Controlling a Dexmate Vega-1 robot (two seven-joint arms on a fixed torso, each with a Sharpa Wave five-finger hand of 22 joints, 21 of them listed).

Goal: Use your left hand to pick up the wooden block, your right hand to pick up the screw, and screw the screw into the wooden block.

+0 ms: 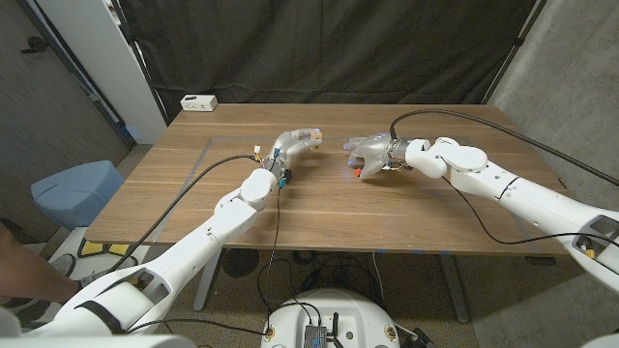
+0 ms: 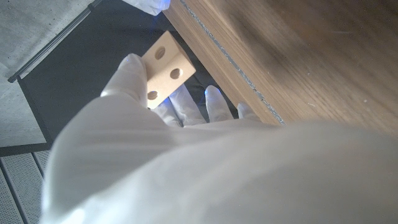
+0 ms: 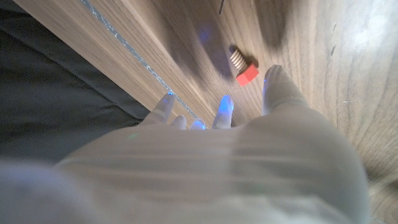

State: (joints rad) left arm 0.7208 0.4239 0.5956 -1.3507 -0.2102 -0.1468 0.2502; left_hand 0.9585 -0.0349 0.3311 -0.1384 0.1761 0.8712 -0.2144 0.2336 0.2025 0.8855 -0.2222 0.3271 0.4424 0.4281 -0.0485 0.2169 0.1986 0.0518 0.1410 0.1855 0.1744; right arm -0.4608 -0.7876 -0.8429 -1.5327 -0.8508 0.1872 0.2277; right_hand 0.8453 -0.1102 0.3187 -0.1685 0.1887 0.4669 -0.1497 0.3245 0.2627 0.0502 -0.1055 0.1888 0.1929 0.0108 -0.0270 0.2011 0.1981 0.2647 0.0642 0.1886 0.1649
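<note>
Left hand: the left hand [image 2: 186,162] grips the wooden block [image 2: 163,70] between thumb and fingers; the block is off the desk [image 1: 426,208].
Block: pale wood, rectangular, three round holes on the face seen in the left wrist view. In the head view the block [image 1: 308,134] shows at the tip of the left hand [image 1: 287,150], over the middle of the desk toward its far side.
Right hand: the right hand [image 1: 372,155] is over the desk, just beside the screw [image 1: 359,171]. In the right wrist view the fingers [image 3: 278,90] are spread apart with nothing between them; one fingertip is close to the screw [image 3: 242,67] but contact cannot be confirmed.
Screw: lies on its side on the desk surface, red head, ribbed pale shank. It is not held.
Spacing: the two hands are near each other, left and right of the desk's middle; block and screw are apart.
Done: block pick-up by the left hand.
Left to do: grasp of the screw by the right hand, alignment of the shank with a hole, and turning it in.
Progress estimate: early; roughly one of three steps complete.
Next-move requirement: a fingertip pinch on the red head, judged delicate because the screw is small and can roll.
Other items: a white power strip [image 1: 199,102] sits at the far left corner of the desk.
</note>
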